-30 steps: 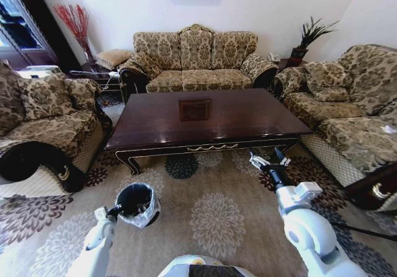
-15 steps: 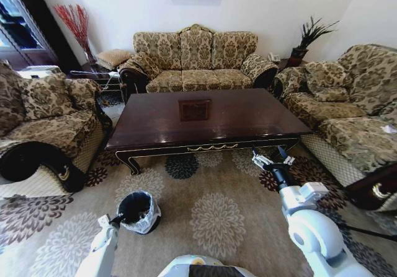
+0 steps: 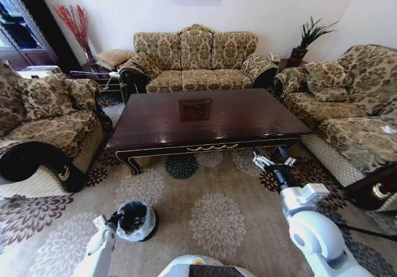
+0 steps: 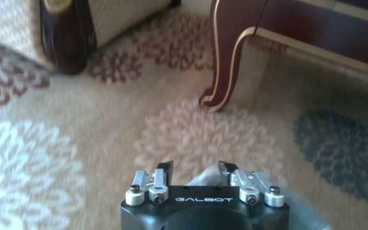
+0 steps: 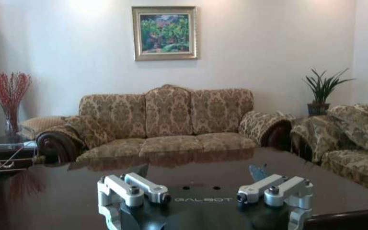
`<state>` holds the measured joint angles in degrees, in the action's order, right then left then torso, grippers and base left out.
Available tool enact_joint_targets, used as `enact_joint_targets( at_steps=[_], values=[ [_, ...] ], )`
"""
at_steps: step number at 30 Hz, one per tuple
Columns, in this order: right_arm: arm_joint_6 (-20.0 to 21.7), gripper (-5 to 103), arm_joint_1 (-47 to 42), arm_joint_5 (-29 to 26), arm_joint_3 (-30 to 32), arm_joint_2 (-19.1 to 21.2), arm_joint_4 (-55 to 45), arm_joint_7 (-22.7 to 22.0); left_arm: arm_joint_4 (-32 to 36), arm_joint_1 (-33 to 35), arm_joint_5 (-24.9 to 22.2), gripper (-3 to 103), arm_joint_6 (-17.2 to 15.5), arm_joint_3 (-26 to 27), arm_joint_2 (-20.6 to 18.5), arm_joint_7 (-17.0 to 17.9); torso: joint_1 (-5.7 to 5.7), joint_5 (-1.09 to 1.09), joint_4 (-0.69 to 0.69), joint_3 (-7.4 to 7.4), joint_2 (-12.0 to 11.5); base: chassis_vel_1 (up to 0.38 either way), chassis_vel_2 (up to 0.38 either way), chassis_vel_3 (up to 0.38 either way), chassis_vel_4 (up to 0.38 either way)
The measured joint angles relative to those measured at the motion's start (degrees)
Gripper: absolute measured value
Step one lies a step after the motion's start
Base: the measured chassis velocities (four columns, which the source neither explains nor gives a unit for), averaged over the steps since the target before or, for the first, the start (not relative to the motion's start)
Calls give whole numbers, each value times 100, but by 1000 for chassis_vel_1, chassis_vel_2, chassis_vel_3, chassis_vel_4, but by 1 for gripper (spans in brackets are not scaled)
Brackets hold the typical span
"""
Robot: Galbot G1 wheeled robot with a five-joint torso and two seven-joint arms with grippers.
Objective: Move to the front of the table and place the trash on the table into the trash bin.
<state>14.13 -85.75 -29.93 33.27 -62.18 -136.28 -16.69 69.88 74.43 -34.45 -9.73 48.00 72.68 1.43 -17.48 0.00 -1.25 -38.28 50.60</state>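
The table (image 3: 205, 119) is a glossy dark-brown coffee table with a bare top, straight ahead of me. The trash bin is in view. The trash bin (image 3: 135, 220), black with a white bag over its rim, sits low on the carpet at my front left. My left gripper (image 3: 113, 219) is opening at the near edge of its rim. In the left wrist view the fingers (image 4: 162, 168) are letting go of the translucent bag (image 4: 204, 178), with a carved table leg (image 4: 225, 62) beyond. My right gripper (image 3: 272, 160) hangs open just off the table's front right corner, and its wrist view looks across the tabletop (image 5: 63, 191).
Patterned sofas ring the table: one behind it (image 3: 195, 60), one on the left (image 3: 43, 122) and one on the right (image 3: 347, 109). Flowered carpet (image 3: 211, 209) lies open between me and the table. A dark sofa foot (image 4: 65, 38) stands near the table leg.
The left arm has lowered the trash bin from above the carpet down toward it and closer to me. The right gripper shifted slightly to the right and then stayed still.
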Motion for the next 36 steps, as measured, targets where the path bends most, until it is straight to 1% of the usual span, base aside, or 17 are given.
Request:
enact_joint_targets(
  at_steps=[2, 3, 6, 7, 8, 9, 10, 11, 14, 15, 18, 19, 21, 23, 24, 26, 36],
  values=[
    [0, 100, 12, -1, 0, -3, -3, -4, 591, 146, -131, 61, -28, 57, -8, 69, 0, -4, -1, 0, 0, 0, 0, 0, 0],
    [0, 100, 12, -1, 0, -3, -3, -4, 591, 146, -131, 61, -28, 57, -8, 69, 0, -4, -1, 0, 0, 0, 0, 0, 0],
    [56, 100, 36, -37, 16, 14, -29, -3, 1831, 375, -311, 78, -81, 220, 20, 156, 0, 4, 1, 0, 0, 0, 0, 0, 0],
    [56, 100, 36, -37, 16, 14, -29, -3, 1831, 375, -311, 78, -81, 220, 20, 156, 0, 4, 1, 0, 0, 0, 0, 0, 0],
    [84, 100, 37, -43, 35, 18, -42, 5, 2256, 463, -268, 78, -39, 272, 48, 162, 0, -2, 1, 0, 0, 0, 0, 0, 0],
    [120, 100, 37, -45, 67, 18, -56, 30, 3008, 617, -227, 89, 23, 364, 97, 148, 0, 1, 2, 0, 0, 0, 0, 0, 0],
    [134, 100, 32, -42, 84, 18, -57, 45, 3382, 704, -225, 89, 55, 397, 129, 111, 0, 4, 1, 0, 0, 0, 0, 0, 0],
    [134, 100, 32, -42, 84, 18, -57, 45, 3382, 704, -225, 89, 55, 397, 129, 111, 0, 4, 1, 0, 0, 0, 0, 0, 0],
    [252, 100, 0, -35, 181, 2, -76, 83, 4737, 1093, -218, 99, 192, 484, 317, -44, 0, 2, 2, 0, 0, 0, 0, 0, 0],
    [252, 100, 0, -35, 181, 2, -76, 83, 4737, 1093, -218, 99, 192, 484, 317, -44, 0, 2, 2, 0, 0, 0, 0, 0, 0],
    [405, 100, -11, -39, 303, 7, -85, 85, 5847, 1539, -127, 100, 223, 474, 557, -201, 0, 4, 0, 0, 0, 0, 0, 0, 0],
    [405, 100, -11, -39, 303, 7, -85, 85, 5847, 1539, -127, 100, 223, 474, 557, -201, 0, 4, 0, 0, 0, 0, 0, 0, 0],
    [546, 100, 9, -49, 353, 23, -90, 84, 6342, 1732, 126, 100, 220, 372, 721, -227, 0, 3, -1, 0, 0, 0, 0, 0, 0],
    [584, 100, 25, -56, 362, 28, -92, 81, 6433, 1752, 258, 100, 219, 340, 771, -232, 0, 1, -1, 0, 0, 0, 0, 0, 0],
    [624, 100, 62, -71, 365, 33, -91, 78, 6493, 1737, 511, 100, 230, 292, 829, -242, 0, 2, 0, 0, 0, 0, 0, 0, 0],
    [654, 100, 111, -73, 340, 42, -63, 77, 6452, 1635, 705, 100, 248, 246, 842, -230, 0, 1, 1, 0, 0, 0, 0, 0, 0],
    [655, 100, 176, 7, 124, 26, 27, 105, 6249, 1659, 1016, 100, 370, 258, 878, -188, 0, -1, 0, 0, 0, -33, -45, 43, 45]
  ],
)
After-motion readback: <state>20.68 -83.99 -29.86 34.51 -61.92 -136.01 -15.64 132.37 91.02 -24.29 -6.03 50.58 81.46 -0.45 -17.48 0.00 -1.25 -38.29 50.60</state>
